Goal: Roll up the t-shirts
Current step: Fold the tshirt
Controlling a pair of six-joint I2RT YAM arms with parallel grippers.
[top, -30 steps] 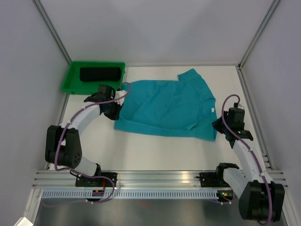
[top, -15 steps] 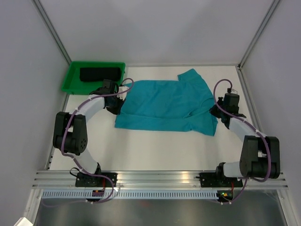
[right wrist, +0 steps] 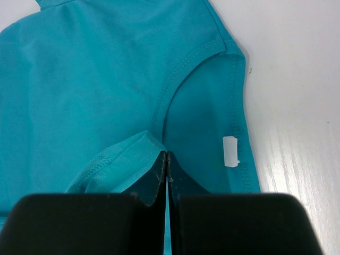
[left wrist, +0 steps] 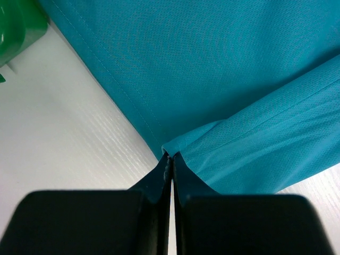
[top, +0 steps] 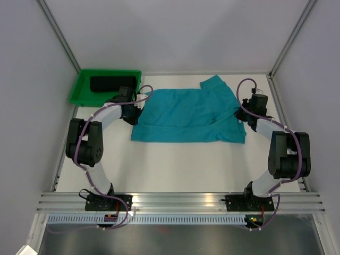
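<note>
Left tool [left wrist: 169,157]: pressed together, pinching a folded edge of teal t-shirt [top: 186,114]. Right tool [right wrist: 166,155]: pressed together, pinching a fold beside its neckline. Spread across white counter [top: 175,164]. Black t-shirt [top: 111,83]: bundled in green tray [top: 79,93], far left.

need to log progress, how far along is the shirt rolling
Done: the black t-shirt lies as a compact bundle, apparently rolled, in the green tray. In hand: the teal t-shirt lies spread out, not rolled. The left gripper and right gripper are each shut on a doubled-over edge at opposite ends. Left: probably finishing that fold, then rolling the teal one.
</note>
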